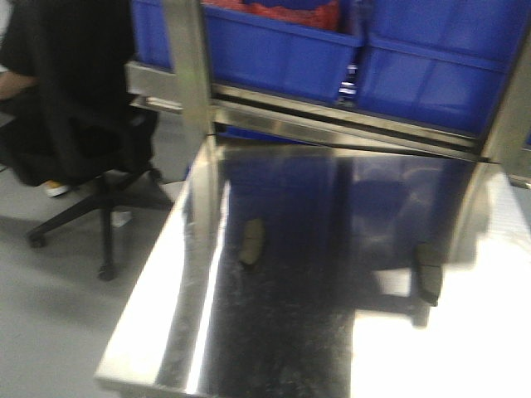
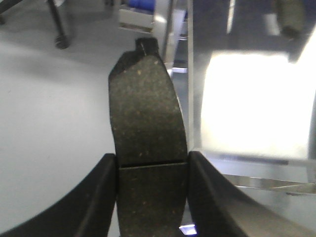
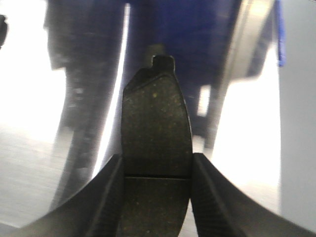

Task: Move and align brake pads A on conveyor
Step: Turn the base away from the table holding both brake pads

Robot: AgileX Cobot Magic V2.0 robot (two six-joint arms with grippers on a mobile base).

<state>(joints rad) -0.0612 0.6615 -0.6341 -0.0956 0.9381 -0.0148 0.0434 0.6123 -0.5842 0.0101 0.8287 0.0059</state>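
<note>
Two of the brake pads A are gripped and two lie loose. Our left claw (image 2: 153,162) is closed on the left-held pad (image 2: 147,113), hanging by the tabletop's edge with grey floor (image 2: 44,123) under most of it. Our right claw (image 3: 157,163) is clamped on the right-held pad (image 3: 155,123), above the shiny steel tabletop (image 1: 282,340). The left loose pad (image 1: 251,240) rests left of centre on that tabletop and the right loose pad (image 1: 428,274) lies near its right side, well apart. No view shows the conveyor, so we judge nothing is placed or aligned yet, and all four need carrying over. Blue bins (image 1: 282,50) stand at the far side behind a steel upright (image 1: 192,75), which could hamper a far reach. An office chair (image 1: 83,108) sits on the left.
</note>
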